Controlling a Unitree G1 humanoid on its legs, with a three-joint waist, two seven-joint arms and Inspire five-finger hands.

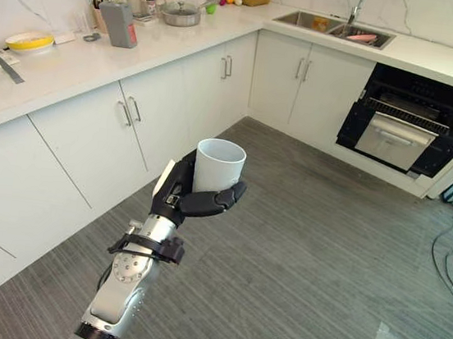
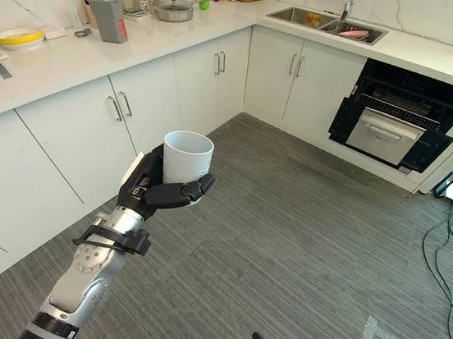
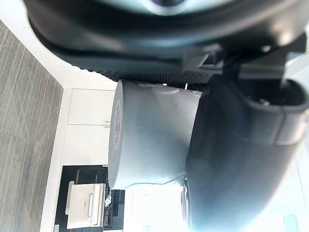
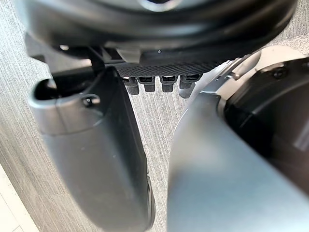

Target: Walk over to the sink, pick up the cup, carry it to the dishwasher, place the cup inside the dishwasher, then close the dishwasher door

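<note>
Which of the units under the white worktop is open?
The black dishwasher right of the steel sink: its inside shows, while the white cabinet doors are all shut.

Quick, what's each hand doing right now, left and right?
Left hand: closed around the white cup, held upright.
Right hand: open and empty.
</note>
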